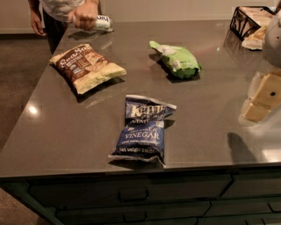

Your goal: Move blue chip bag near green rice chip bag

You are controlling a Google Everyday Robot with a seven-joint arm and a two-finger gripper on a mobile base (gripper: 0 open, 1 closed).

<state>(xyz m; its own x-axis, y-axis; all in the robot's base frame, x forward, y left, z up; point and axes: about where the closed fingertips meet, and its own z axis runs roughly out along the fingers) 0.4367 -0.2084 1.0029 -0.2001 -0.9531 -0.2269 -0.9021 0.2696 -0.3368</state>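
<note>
The blue chip bag (142, 132), dark blue with white "Kettle" and "Vinegar" lettering, lies flat near the front edge of the grey counter (206, 132). The green rice chip bag (178, 59), light green with a white label patch, lies farther back and to the right, well apart from the blue bag. My gripper (260, 103), tan and white, hovers above the counter at the right edge of the view. It is to the right of both bags, touches neither and holds nothing.
A larger brown-and-tan chip bag (85, 66) lies at the back left. A person (57, 13) stands at the far left corner with a hand on a white can (102, 22). A black wire basket (248, 22) sits at the back right. Drawers (131, 193) run below the front edge.
</note>
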